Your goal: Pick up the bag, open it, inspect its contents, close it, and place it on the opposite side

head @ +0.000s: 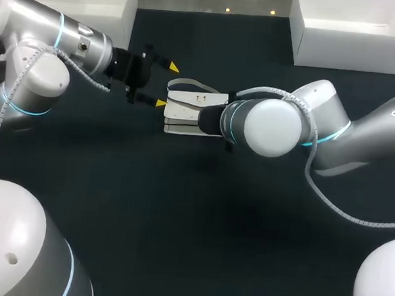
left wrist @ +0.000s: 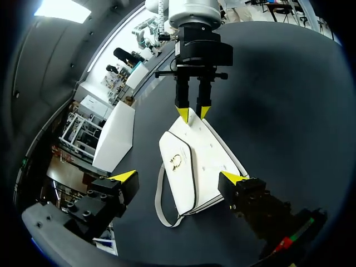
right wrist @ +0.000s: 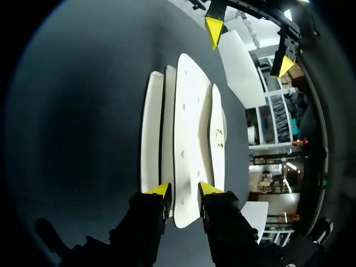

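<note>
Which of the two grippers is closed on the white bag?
The right gripper: it pinches the bag at one edge, while the left gripper stands wide open.

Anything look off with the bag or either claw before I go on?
Nothing stands out. The white flap bag with a gold clasp lies flat, flap up, on the dark table, its strap loose alongside. The right claw appears to pinch one end; the left claw stands open at the other.
</note>
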`<state>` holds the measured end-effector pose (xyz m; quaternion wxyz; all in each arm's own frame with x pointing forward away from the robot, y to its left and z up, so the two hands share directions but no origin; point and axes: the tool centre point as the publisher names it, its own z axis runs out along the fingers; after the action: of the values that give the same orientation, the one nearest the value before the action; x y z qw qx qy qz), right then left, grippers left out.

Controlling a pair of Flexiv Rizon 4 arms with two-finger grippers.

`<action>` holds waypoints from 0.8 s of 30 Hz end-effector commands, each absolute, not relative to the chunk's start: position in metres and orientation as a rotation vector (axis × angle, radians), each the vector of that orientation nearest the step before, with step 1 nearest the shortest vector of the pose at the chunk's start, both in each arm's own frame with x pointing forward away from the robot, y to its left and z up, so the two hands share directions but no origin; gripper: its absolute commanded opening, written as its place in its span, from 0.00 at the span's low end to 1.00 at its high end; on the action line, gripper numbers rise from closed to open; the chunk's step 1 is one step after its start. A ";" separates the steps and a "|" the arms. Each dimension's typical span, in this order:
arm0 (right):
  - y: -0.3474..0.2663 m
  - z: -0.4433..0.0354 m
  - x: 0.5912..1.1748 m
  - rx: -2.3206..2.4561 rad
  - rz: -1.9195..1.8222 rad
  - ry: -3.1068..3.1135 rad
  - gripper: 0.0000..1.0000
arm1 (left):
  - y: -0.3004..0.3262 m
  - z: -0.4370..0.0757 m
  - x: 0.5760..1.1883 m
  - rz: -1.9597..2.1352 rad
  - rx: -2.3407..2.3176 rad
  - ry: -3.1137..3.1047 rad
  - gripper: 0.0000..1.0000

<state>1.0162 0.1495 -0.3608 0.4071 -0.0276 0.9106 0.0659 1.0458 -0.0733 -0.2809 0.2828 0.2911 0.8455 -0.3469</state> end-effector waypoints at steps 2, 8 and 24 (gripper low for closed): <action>0.150 -0.366 1.015 -0.061 0.169 2.224 0.09 | -0.074 -0.285 1.048 -0.936 0.782 2.265 1.00; 0.151 -0.368 1.014 -0.060 0.169 2.220 0.00 | -0.075 -0.286 1.048 -0.945 0.773 2.260 1.00; 0.152 -0.369 1.012 -0.043 0.171 2.204 0.00 | -0.099 -0.306 1.042 -0.978 0.870 2.227 0.55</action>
<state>1.0138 0.1525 -0.3647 0.4070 -0.0192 0.9109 0.0653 1.0334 -0.0953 -0.2985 0.2778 0.3215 0.8306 -0.3600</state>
